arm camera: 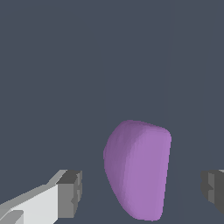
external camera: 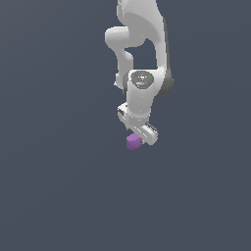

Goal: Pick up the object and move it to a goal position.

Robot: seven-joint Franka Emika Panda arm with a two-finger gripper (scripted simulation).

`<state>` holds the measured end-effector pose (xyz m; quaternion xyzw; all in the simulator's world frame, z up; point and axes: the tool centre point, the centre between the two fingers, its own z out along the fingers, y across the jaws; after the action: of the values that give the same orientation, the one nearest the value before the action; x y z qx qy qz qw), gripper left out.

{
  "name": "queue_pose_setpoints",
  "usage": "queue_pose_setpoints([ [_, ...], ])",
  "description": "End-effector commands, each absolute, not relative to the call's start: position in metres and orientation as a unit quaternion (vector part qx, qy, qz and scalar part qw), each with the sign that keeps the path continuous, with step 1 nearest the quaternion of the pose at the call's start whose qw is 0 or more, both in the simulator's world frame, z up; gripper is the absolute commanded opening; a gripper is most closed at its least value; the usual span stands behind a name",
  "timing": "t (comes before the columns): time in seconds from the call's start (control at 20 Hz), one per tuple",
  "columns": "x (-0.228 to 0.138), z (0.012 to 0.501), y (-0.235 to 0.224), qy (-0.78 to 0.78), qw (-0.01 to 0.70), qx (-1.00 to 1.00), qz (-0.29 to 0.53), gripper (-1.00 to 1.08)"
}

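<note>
Here, one purple block (arm camera: 138, 168) between one hand's (arm camera: 142, 190) two parted fingers (arm camera: 70, 192).

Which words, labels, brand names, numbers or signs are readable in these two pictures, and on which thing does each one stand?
No readable text in either view.
Purple block: plain matte faces, no label or number.
Arm's round cap: small red and green specks, too small to read as letters or signs.
Fingers: bare grey and white surfaces, no marking.
Background: uniform dark grey, nothing written on it.
</note>
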<state>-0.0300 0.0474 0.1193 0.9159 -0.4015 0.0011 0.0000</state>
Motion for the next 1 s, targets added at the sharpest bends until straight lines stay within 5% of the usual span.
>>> queue_pose_setpoints([
  [0.0,-0.032,0.117,0.050,-0.421,0.000,0.907,0.001,1.00],
  [0.95,-0.037,0.095,0.053,-0.455,0.000,0.890,0.000,1.00],
])
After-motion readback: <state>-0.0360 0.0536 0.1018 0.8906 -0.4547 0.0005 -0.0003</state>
